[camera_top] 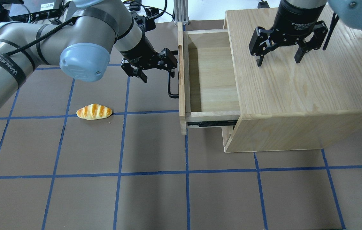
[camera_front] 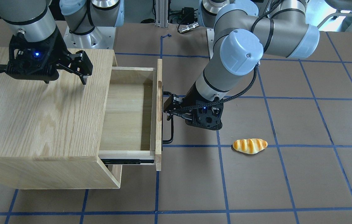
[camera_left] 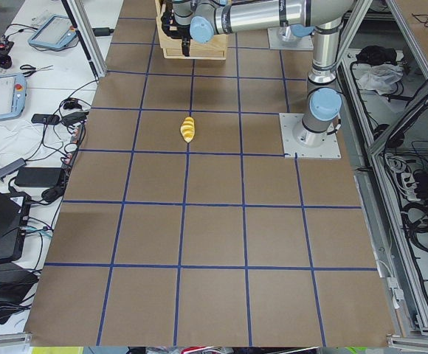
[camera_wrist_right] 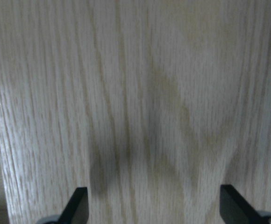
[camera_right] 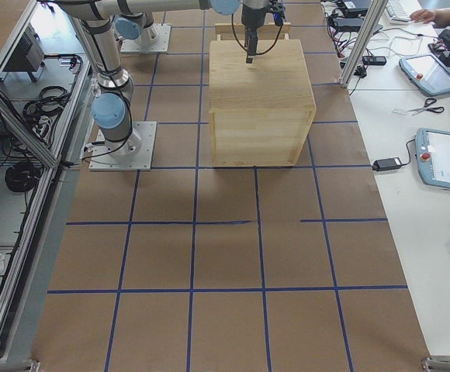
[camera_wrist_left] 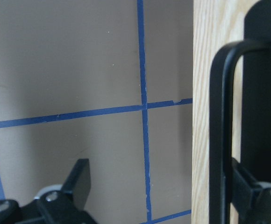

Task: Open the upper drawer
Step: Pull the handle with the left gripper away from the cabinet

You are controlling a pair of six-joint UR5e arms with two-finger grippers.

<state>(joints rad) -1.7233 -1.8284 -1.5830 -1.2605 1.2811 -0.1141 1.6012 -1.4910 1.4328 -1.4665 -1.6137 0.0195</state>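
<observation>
1. The wide, shallow pale-wood upper drawer (camera_top: pixel 209 83) stands pulled well out of the pale oak cabinet (camera_top: pixel 296 95).
2. The left claw (camera_top: pixel 158 72) is spread wide at the drawer's long black bar handle (camera_top: pixel 169 84), with one finger (camera_wrist_left: pixel 247 186) tucked behind the bar and nothing clamped.
3. The right claw (camera_top: pixel 278 62) hangs wide open over the cabinet top, holding nothing.
4. A golden striped bread roll (camera_top: pixel 94 111) lies well apart on the brown tabletop (camera_top: pixel 136 198).

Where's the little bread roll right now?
In the overhead view the bread roll lies on the left half of the table, on a blue tape line. It is apart from the pulled-out upper drawer and the left tool.
</observation>
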